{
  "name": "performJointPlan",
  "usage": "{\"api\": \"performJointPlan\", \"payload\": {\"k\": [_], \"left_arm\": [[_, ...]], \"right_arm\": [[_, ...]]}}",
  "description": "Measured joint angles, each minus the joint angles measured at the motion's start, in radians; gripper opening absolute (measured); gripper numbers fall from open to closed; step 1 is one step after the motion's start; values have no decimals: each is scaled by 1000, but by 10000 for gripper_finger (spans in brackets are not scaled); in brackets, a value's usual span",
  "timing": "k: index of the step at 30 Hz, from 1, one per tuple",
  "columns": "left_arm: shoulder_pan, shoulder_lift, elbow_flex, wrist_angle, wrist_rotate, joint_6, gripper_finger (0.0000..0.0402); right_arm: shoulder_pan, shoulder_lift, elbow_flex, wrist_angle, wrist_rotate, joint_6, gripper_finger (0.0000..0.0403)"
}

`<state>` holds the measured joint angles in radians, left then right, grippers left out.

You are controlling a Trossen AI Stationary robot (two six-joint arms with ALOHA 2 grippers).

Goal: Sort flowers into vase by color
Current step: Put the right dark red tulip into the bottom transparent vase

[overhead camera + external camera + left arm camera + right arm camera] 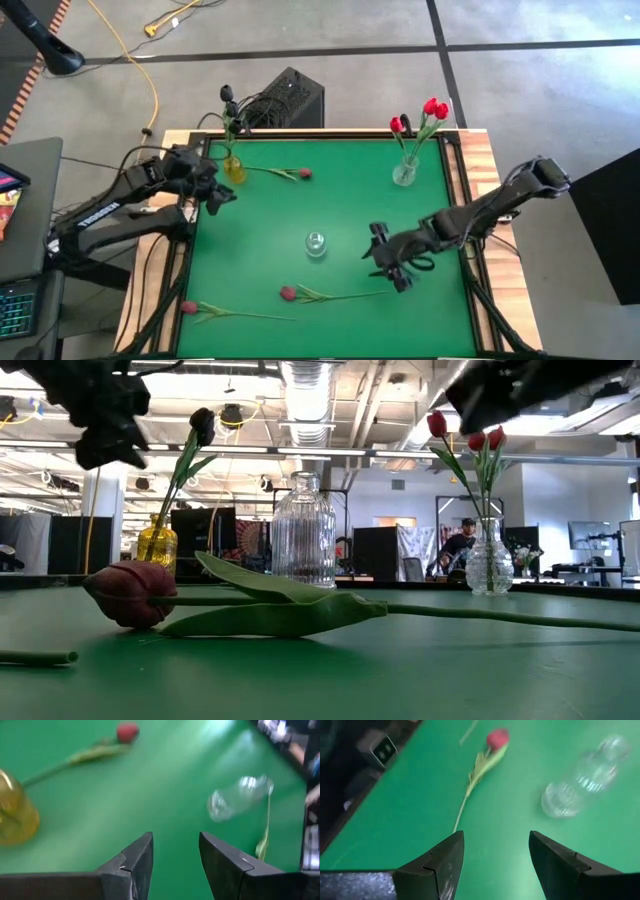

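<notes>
Three tulips lie flat on the green table: a crimson one [285,173] beside the yellow vase [233,168], one [330,295] near the front middle, and one [225,312] at the front left. The yellow vase holds near-black tulips [229,100]. A clear vase [405,172] at the far right holds red tulips [432,108]. An empty ribbed clear vase [316,243] stands mid-table. My left gripper [215,198] hovers open near the yellow vase [15,815]. My right gripper [380,260] hovers open to the right of the empty vase [585,775], above the front-middle tulip's stem [470,790].
A black box [290,98] with cables sits behind the table's far edge. Wooden borders [480,160] frame the green mat. Open green surface lies between the centre vase and the far-right vase. A person [462,545] stands in the room beyond the table.
</notes>
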<state>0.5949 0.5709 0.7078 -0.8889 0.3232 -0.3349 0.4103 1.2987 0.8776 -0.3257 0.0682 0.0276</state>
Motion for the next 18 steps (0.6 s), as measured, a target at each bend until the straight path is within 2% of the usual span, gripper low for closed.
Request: {"api": "performJointPlan", "payload": {"k": [8,12,18], "left_arm": [[-159,-4,-5,-152,-14,22,134],[-245,-15,-43,-174,-12,22,130],[-365,-17,-87,-169,12,16,129]], "right_arm": [[73,217,-5,129,44,74,249],[73,322,-3,238,39,176,249],[89,423,59,261,33,219,249]]}}
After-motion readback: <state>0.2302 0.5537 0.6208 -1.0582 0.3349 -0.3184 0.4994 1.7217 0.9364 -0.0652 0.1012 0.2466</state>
